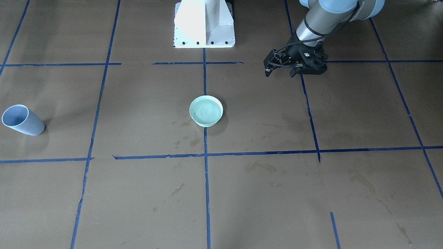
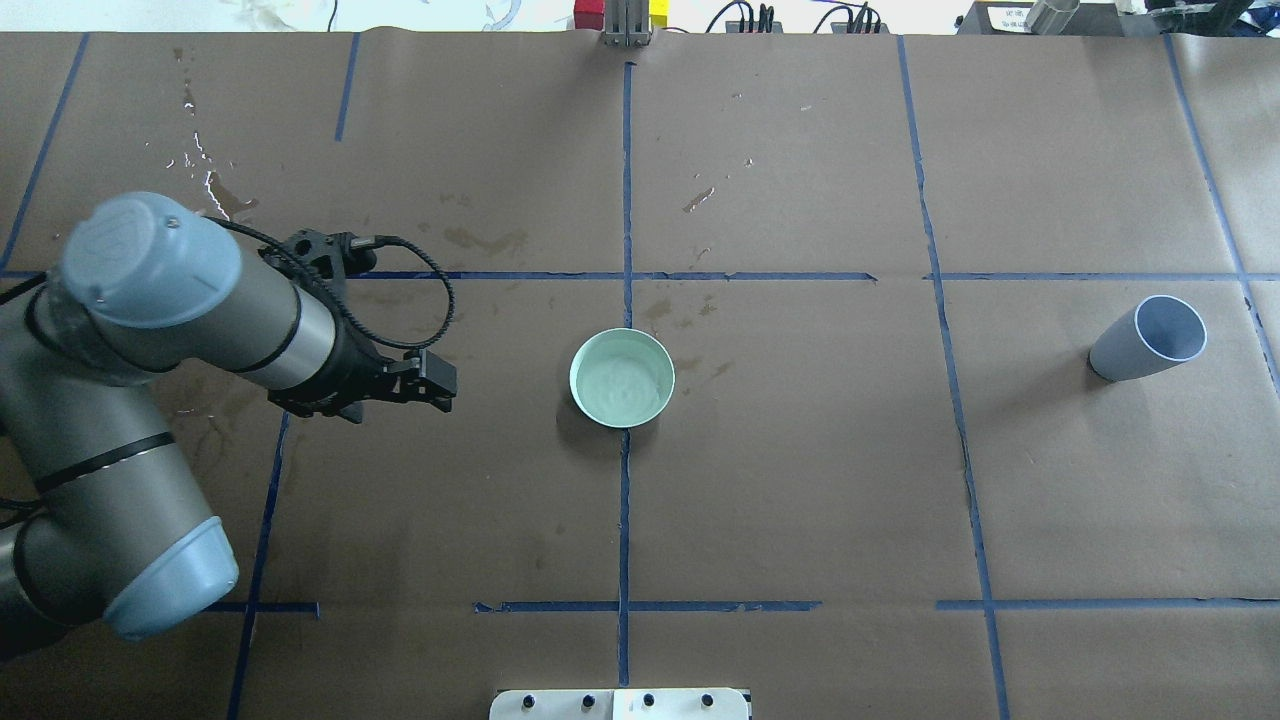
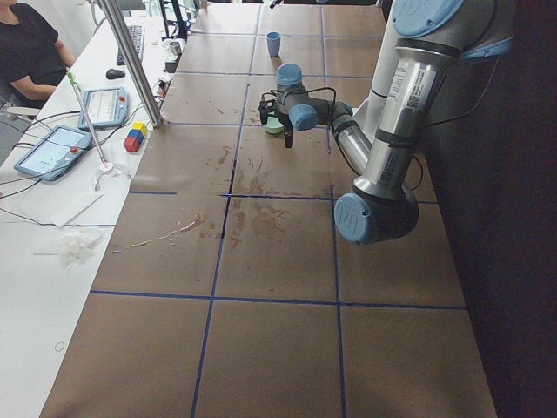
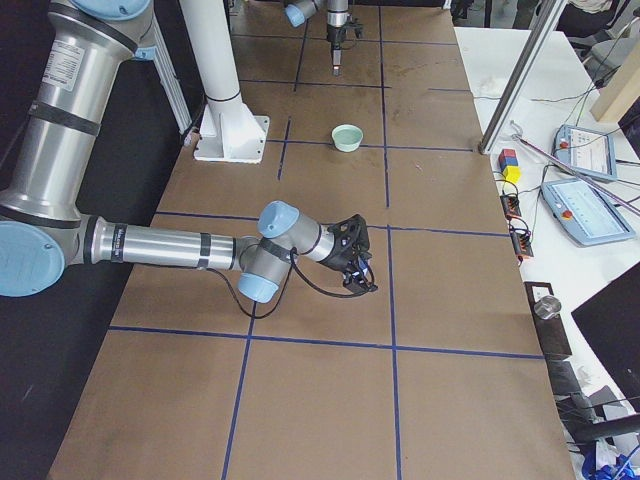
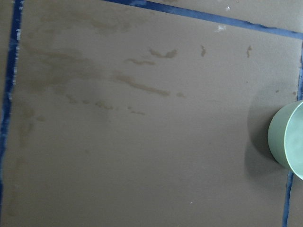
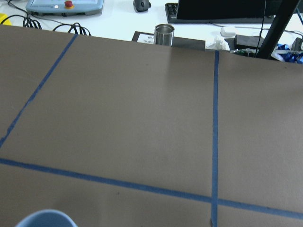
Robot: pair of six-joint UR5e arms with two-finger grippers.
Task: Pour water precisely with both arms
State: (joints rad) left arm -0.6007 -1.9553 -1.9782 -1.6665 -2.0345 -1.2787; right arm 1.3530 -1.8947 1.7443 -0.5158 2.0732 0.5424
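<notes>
A pale green bowl (image 1: 206, 123) stands at the table's middle on a blue tape line, and water (image 1: 206, 110) lies flat in it. From above, the bowl (image 2: 576, 372) and its water (image 2: 622, 384) lie to the right of my left gripper (image 2: 446, 384). That left gripper (image 1: 280, 72) hovers open and empty, clear of the bowl. The left wrist view catches only the bowl's wall (image 5: 285, 142). A grey-blue cup (image 2: 1145, 340) stands upright and alone far right. My right gripper (image 4: 356, 268) shows only in the exterior right view; it is open. The cup's rim (image 6: 45, 218) shows at the bottom of the right wrist view.
The white pedestal (image 1: 204, 24) stands at the robot side. Brownish stains (image 2: 480, 240) mark the paper. Along the far side runs a white bench with tablets (image 4: 585, 150), coloured blocks (image 3: 135, 138), a metal can (image 6: 164, 34) and a seated person (image 3: 26, 52).
</notes>
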